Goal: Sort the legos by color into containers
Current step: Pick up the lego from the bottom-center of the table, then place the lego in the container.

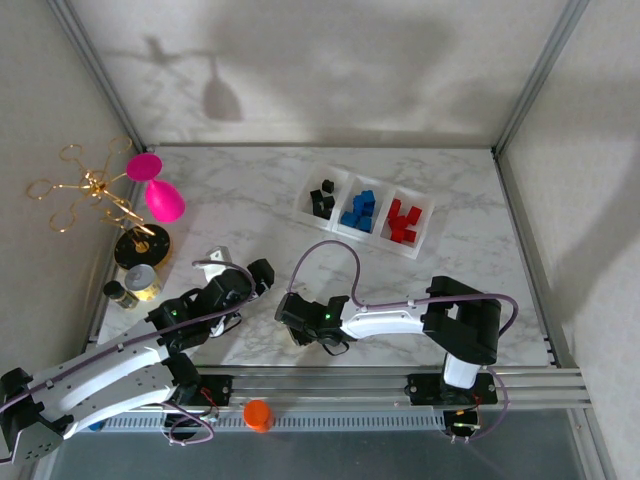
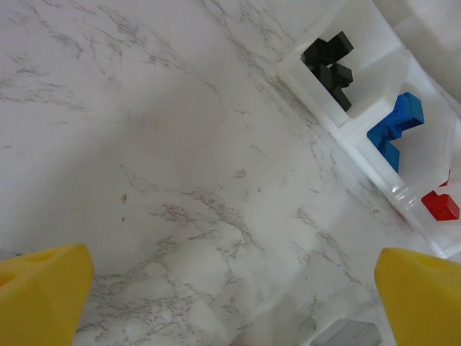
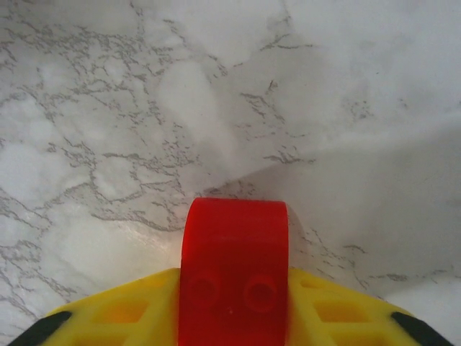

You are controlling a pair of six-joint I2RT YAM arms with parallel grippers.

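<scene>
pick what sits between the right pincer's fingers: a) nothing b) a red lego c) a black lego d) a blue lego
b, in the right wrist view a red lego sits clamped between the yellow fingers of the right pincer.

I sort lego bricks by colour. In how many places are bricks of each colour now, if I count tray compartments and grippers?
Black: 1, black bricks in the left compartment of the tray
Blue: 1, blue bricks in the middle compartment
Red: 2, red bricks in the right compartment, and one red brick between the fingers of the right gripper
Total: 4
</scene>
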